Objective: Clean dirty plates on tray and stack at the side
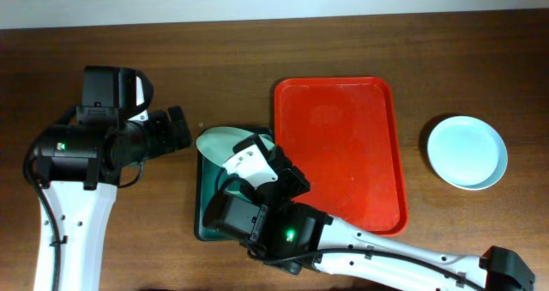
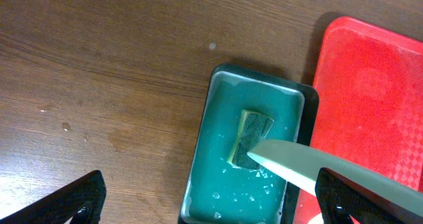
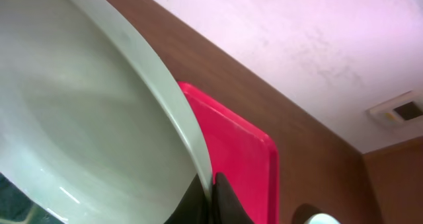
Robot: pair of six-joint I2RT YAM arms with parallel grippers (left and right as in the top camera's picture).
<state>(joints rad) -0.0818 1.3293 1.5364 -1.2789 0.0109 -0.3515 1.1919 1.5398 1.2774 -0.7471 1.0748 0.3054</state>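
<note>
tilted plate (image 1: 219, 142): pale, left of red tray (image 1: 339, 154) | flat plate (image 1: 467, 152): pale, right of tray

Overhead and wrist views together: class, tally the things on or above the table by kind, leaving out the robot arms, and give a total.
Plates: 2 (flat plate, tilted plate)
Trays: 2 (red tray, dark green tray)
Sponges: 1 (sponge)
Total: 5
</note>
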